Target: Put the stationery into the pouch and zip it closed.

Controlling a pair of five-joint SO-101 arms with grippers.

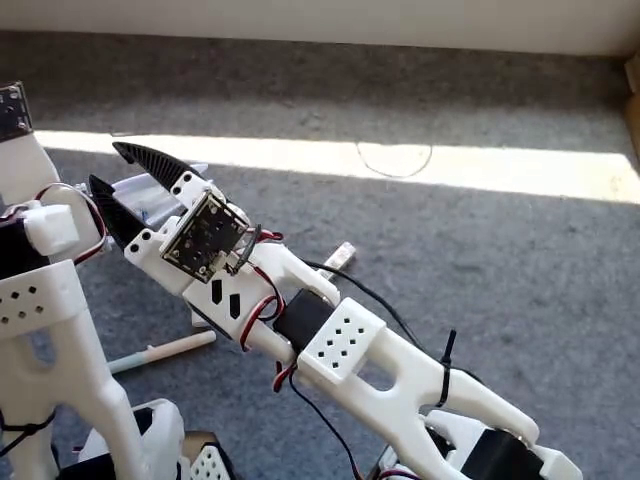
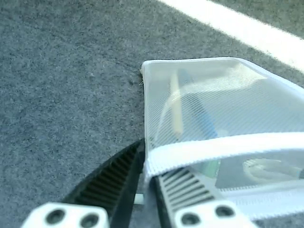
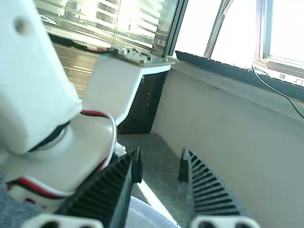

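On grey carpet (image 2: 57,71), a translucent white mesh pouch (image 2: 213,104), pinched at the end of its white edge band by the left gripper (image 2: 148,164). Jaws closed on that band, with one black ribbed finger (image 2: 111,187) outside and the other seen through the mesh.

Inside the pouch, lying flat: a pale yellow stick (image 2: 176,107) like a pencil, and just beside it a blue pen-like thing (image 2: 202,118). Nearer the band, something green (image 2: 209,167) and something white (image 2: 266,168), both too blurred to name. Cannot tell whether the mouth is zipped or open.

From the high view, the pouch (image 1: 150,203) glimpsed between and behind the black fingers of the right gripper (image 1: 105,167), close to the left arm (image 1: 45,300).

Right gripper raised above the carpet and pointing toward the left arm. Jaws parted to a middling gap, and in the right wrist view (image 3: 159,159) floor, wall and the pouch's white edge seen between them.

Outside the pouch, on the carpet:
- a white stick (image 1: 165,352), one end hidden under the left arm
- a small white block (image 1: 340,255), just beside the right arm on its far side

Across the carpet farther back, a bright strip of sunlight (image 1: 500,170), and lying partly in it a thin loop of thread (image 1: 395,160)
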